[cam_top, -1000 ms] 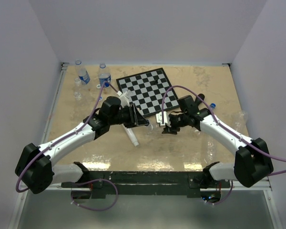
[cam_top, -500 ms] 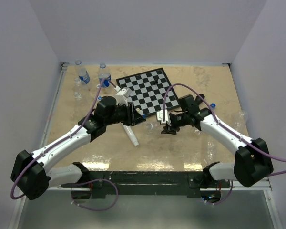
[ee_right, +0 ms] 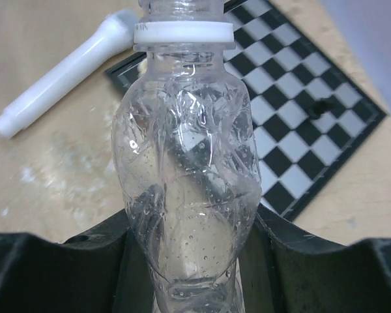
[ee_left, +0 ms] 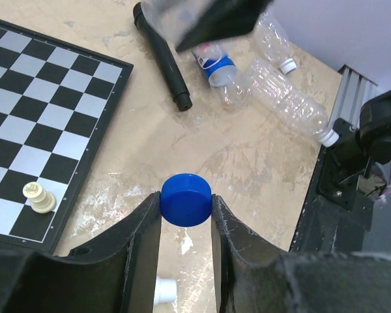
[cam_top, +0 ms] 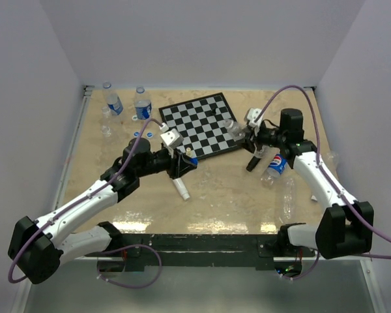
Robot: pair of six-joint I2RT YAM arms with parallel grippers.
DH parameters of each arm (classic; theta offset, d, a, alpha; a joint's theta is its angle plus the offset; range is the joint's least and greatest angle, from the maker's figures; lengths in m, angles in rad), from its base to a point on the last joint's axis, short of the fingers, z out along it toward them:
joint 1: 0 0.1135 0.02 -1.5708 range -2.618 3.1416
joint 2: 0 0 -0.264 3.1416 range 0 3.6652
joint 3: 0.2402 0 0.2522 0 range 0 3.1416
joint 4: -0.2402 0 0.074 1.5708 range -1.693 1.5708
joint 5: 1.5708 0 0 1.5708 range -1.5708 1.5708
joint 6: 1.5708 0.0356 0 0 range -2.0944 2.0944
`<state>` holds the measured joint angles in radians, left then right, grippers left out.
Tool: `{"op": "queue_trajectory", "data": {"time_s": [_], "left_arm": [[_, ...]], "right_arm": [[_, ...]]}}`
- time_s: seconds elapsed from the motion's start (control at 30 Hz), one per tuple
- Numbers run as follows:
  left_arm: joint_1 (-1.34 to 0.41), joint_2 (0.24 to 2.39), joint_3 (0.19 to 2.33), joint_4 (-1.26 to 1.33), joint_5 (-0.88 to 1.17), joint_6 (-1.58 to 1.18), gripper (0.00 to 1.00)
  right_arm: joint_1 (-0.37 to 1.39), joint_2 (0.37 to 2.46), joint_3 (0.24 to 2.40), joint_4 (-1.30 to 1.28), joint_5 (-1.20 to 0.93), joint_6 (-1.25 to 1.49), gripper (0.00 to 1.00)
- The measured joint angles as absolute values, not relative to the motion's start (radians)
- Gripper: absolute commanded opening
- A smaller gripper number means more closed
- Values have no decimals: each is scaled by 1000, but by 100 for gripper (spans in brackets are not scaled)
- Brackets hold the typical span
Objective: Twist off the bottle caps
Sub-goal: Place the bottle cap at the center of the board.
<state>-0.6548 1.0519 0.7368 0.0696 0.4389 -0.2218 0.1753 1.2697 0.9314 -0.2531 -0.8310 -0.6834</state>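
While the left gripper (ee_left: 185, 207) is clamping the small round blue plastic screw cap (ee_left: 186, 197) between its two fingers, holding it over the beige marbled table (ee_left: 254, 163) just off the black-and-white chessboard (ee_left: 45, 104), the right gripper (ee_right: 189, 238) is squeezing the crumpled clear plastic bottle (ee_right: 186, 150) around its belly. The bottle's threaded neck above the white ring (ee_right: 182, 32) is showing no cap. That pair is looking finished, so the cap is wanting a low release onto bare tabletop, off the board and away from the white stick-shaped microphone (ee_right: 58, 72), lest it roll. The right arm should be laying its bottle aside gently, away from the two upright blue-labelled bottles (cam_top: 142, 104) standing in the far left corner.
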Motion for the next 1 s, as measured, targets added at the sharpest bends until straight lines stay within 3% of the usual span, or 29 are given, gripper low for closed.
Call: {"op": "queue_trajectory", "data": {"time_s": [0.37, 0.83, 1.0], "left_arm": [[-655, 1047, 673, 123, 496, -154, 0], [-655, 1211, 691, 184, 548, -244, 0], [-659, 1382, 864, 203, 511, -351, 0]], "right_arm": [[39, 1454, 1013, 307, -840, -271, 8], [37, 1459, 929, 554, -815, -108, 10], [15, 1427, 923, 575, -746, -60, 10]]}}
